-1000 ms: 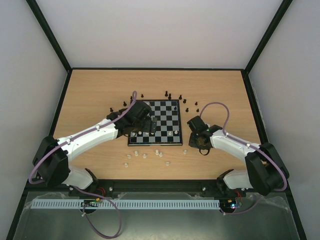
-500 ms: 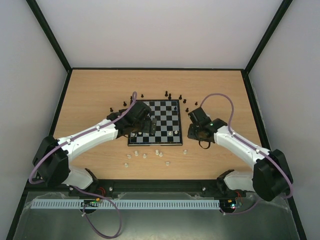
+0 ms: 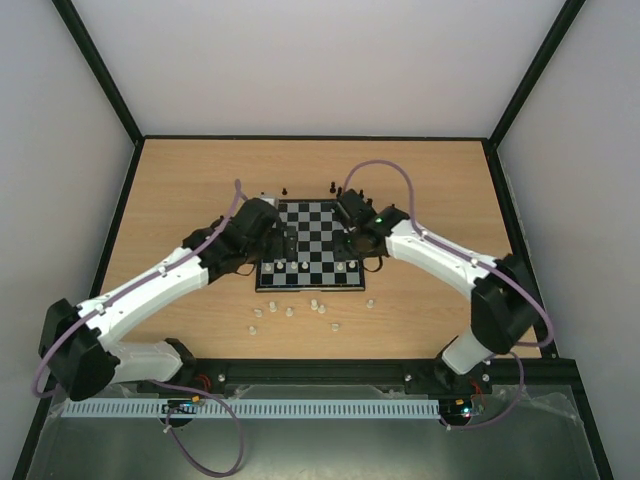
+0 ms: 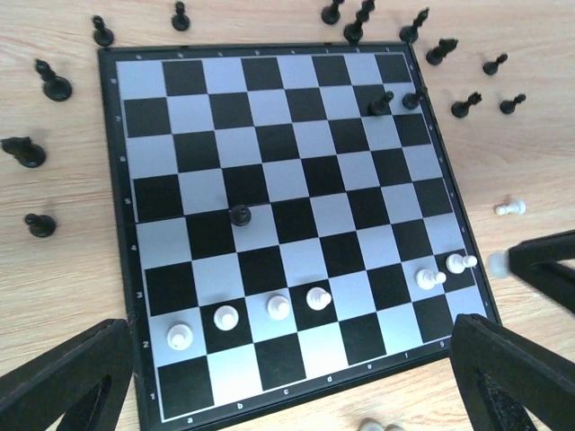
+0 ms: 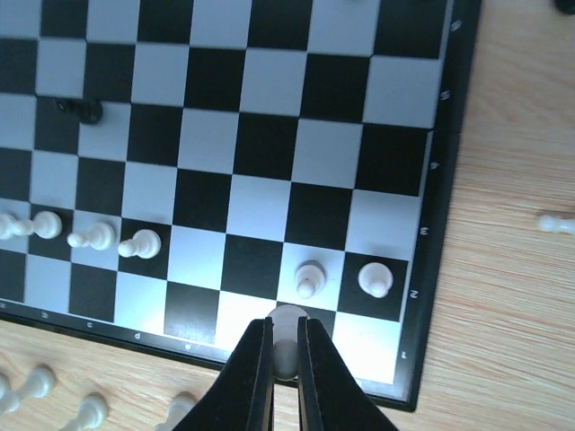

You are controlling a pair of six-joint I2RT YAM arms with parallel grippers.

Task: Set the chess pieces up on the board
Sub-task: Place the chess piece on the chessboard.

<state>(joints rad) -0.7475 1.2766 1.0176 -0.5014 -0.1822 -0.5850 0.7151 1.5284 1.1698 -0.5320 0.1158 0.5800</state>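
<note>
Right gripper (image 5: 286, 330) pinches a smooth cream piece (image 5: 286, 316) over the black-and-silver chequered board (image 5: 437, 180); left gripper (image 4: 287, 359) gapes wide.

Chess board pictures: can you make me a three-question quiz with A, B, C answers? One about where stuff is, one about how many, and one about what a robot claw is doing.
1. Where are most black pieces?
A) in a neat row on the board
B) on the table, around the board
C) stacked in a pile

2. How many white pieces stand on the board, not counting one being held?
A) two
B) six
C) twelve

3. What is the right gripper doing?
A) wide open
B) shut on a black piece
C) shut on a white piece

Answers:
1 B: the left wrist view shows them on bare wood outside the board's border.
2 B: four stand together in one row, with two more further along.
3 C: the right wrist view shows its fingers pinching a white piece at the board's near edge.
</note>
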